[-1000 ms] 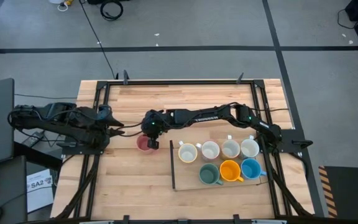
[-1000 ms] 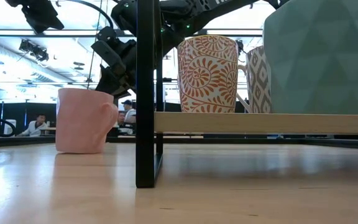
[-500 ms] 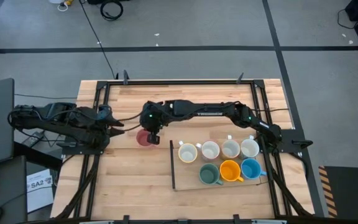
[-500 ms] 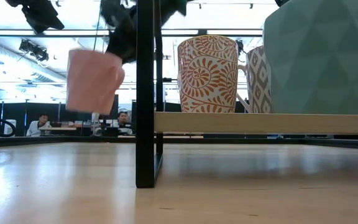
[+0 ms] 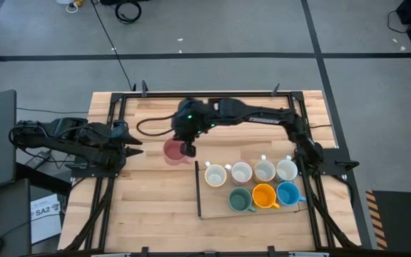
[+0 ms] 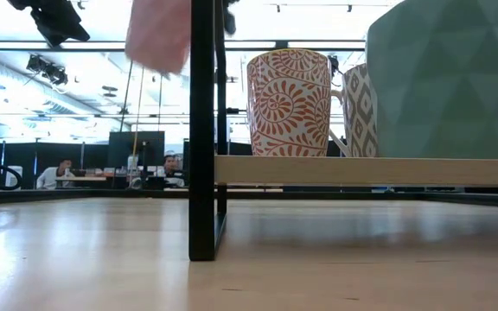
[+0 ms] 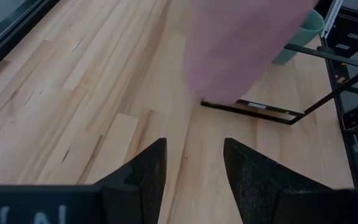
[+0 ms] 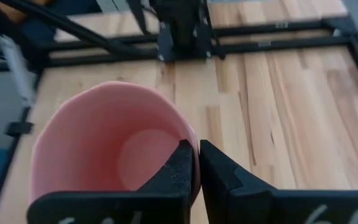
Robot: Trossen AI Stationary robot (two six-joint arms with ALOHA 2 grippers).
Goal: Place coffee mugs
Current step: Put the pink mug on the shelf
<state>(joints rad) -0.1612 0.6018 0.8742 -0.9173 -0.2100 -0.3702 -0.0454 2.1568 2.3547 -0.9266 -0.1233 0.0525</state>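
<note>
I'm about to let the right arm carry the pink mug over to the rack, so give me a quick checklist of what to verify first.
1. Grip: right tool pinches the rim of the pink mug, one finger inside, one outside. Ok.
2. Lift: in the low view the pink mug hangs well above the table. Ok.
3. Free spot: the rack holds seven mugs, four in the back row and three in front; the front row's left end looks open. Ok.
4. Left tool: open and empty, at the table's left side, pointing toward the mug. Ok.
5. Clearance over the rack post: cannot tell.
</note>
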